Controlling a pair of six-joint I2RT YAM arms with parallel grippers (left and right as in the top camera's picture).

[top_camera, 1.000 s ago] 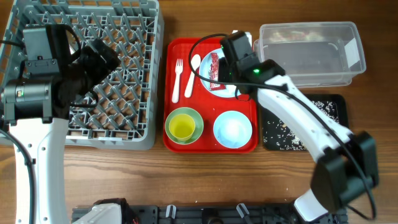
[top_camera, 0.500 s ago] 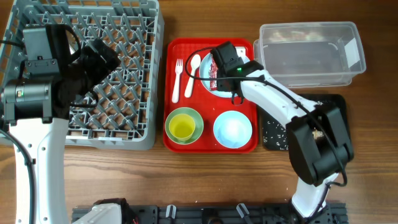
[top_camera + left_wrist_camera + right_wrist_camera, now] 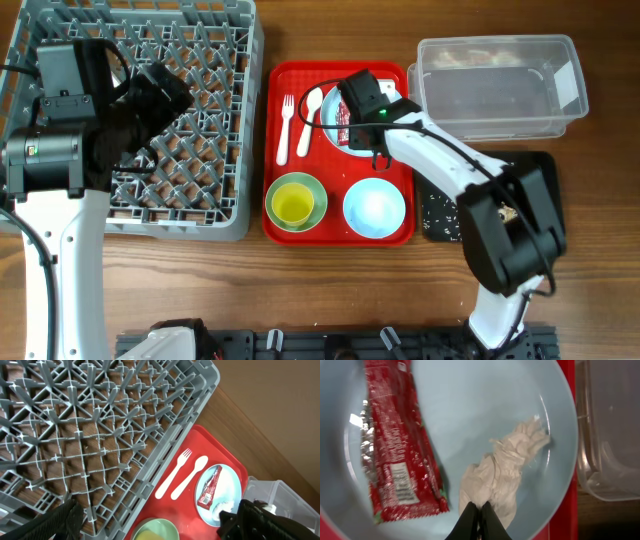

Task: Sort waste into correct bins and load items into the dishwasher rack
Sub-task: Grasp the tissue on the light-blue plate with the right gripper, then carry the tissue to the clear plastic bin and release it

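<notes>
Tissue [image 3: 500, 472]: light, soft, crushable; pinch its bulk. Right gripper [image 3: 480, 517] jaws closed at its lower edge; left gripper [image 3: 155, 516] jaws spread, empty.

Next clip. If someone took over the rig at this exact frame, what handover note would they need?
Claws: left claw open, holding nothing, above the grey rack. right claw shut, tips at the edge of the crumpled tissue on the light-blue plate; a real pinch cannot be confirmed.
Positions: red sachet lies beside the tissue. Plate, fork, spoon, light-blue bowl and yellow cup inside pale-green bowl sit on the red tray.
Done: rice grains are in the black tray.
Left: tissue and sachet to black tray or clear tub; all dishes into the rack.
</notes>
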